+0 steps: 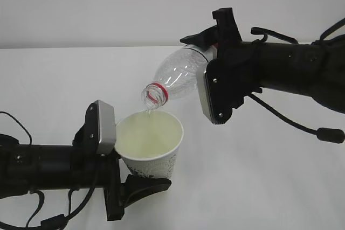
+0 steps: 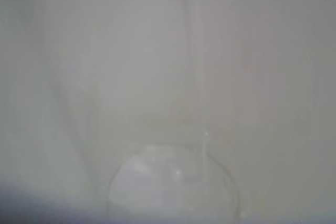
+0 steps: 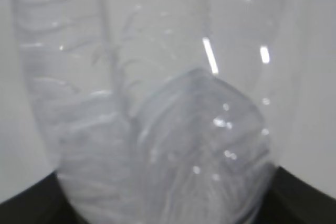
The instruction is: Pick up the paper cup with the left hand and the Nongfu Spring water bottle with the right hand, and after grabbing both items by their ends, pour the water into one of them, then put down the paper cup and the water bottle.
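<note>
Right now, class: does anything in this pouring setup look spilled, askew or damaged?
Nothing stands out. The water bottle tilts neck-down on purpose, its mouth over the paper cup, and the thin water stream falls inside the rim. No spill shows on the table.

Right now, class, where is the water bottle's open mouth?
In the exterior view, the Nongfu Spring water bottle tilts down-left from the right gripper, its mouth just above the paper cup.

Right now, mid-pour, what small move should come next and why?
Probably hold the tilt a moment longer: the bottle mouth sits just above the paper cup, a thin stream of water falls inside, and the cup looks far from full.
</note>
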Controlling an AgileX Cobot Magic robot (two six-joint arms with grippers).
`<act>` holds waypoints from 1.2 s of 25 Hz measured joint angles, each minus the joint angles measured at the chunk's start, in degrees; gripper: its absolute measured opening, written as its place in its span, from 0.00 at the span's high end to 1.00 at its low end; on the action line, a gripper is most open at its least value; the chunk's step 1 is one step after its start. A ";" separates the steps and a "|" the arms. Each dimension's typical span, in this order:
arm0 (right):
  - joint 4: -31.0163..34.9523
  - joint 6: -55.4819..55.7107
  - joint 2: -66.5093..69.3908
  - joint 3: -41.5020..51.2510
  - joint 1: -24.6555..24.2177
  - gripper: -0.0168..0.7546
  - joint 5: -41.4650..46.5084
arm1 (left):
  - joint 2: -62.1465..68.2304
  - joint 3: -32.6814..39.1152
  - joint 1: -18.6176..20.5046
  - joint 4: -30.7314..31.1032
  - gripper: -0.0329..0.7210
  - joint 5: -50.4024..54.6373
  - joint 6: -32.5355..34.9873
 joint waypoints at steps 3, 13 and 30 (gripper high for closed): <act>0.00 0.00 0.00 0.00 0.00 0.32 0.00 | 0.00 0.00 0.00 0.00 0.28 0.00 0.00; 0.00 -0.11 0.00 0.00 0.00 0.32 0.00 | 0.00 0.00 0.00 0.00 0.28 0.05 0.00; 0.00 -1.05 0.00 0.00 0.00 0.32 0.00 | 0.00 0.00 0.00 0.00 0.28 0.18 0.00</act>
